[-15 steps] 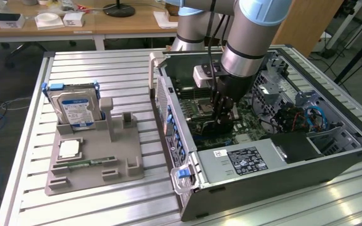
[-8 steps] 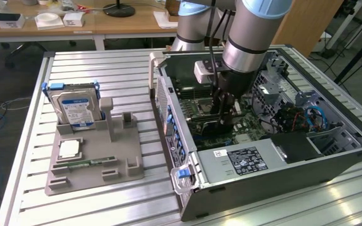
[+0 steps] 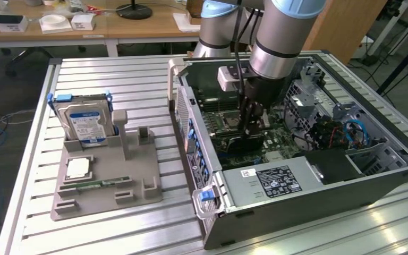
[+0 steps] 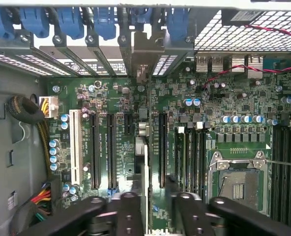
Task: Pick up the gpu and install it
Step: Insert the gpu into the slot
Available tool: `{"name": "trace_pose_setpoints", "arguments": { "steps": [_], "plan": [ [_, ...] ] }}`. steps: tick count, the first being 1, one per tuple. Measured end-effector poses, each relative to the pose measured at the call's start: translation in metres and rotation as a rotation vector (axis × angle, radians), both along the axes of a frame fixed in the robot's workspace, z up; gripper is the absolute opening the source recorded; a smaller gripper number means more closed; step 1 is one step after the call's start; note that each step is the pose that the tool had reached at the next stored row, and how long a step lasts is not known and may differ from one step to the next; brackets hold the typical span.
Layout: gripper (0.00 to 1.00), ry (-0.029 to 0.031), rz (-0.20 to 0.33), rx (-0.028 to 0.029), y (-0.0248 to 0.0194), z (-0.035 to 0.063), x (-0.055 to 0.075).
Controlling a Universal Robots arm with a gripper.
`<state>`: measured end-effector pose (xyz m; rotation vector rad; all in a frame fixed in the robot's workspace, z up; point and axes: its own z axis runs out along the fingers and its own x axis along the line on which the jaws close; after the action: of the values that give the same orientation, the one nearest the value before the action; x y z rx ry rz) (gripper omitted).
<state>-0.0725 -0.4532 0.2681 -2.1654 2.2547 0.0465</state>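
The gpu [image 3: 243, 144] is a dark flat card standing on edge on the green motherboard [image 3: 278, 143] inside the open computer case [image 3: 317, 204]. In the wrist view the gpu [image 4: 142, 152] is seen edge-on, running along an expansion slot toward the rear slot brackets [image 4: 140, 51]. My gripper [image 3: 252, 127] hangs straight above the card. Its black fingers [image 4: 128, 211] straddle the card's upper edge. The gripper [image 4: 155, 201] is open, with a strip of board showing between the card and the far finger.
A grey holder [image 3: 108, 199] on the slatted table carries a hard drive [image 3: 83, 125], a small chip [image 3: 78, 167] and a memory stick [image 3: 104, 183]. The power supply [image 3: 275, 180], drive cage and cables [image 3: 349, 133] crowd the case. The CPU socket [image 4: 239, 184] lies beside the slots.
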Motion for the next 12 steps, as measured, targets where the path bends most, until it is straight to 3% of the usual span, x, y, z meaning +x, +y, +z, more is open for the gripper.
{"name": "trace_pose_setpoints", "arguments": {
  "steps": [6,12],
  "plan": [
    [0.11,0.0001,0.000,-0.0001,0.0000,0.0000,0.0000],
    [0.11,0.0001,0.000,0.0000,0.0000,0.0000,0.0000]
  ]
}}
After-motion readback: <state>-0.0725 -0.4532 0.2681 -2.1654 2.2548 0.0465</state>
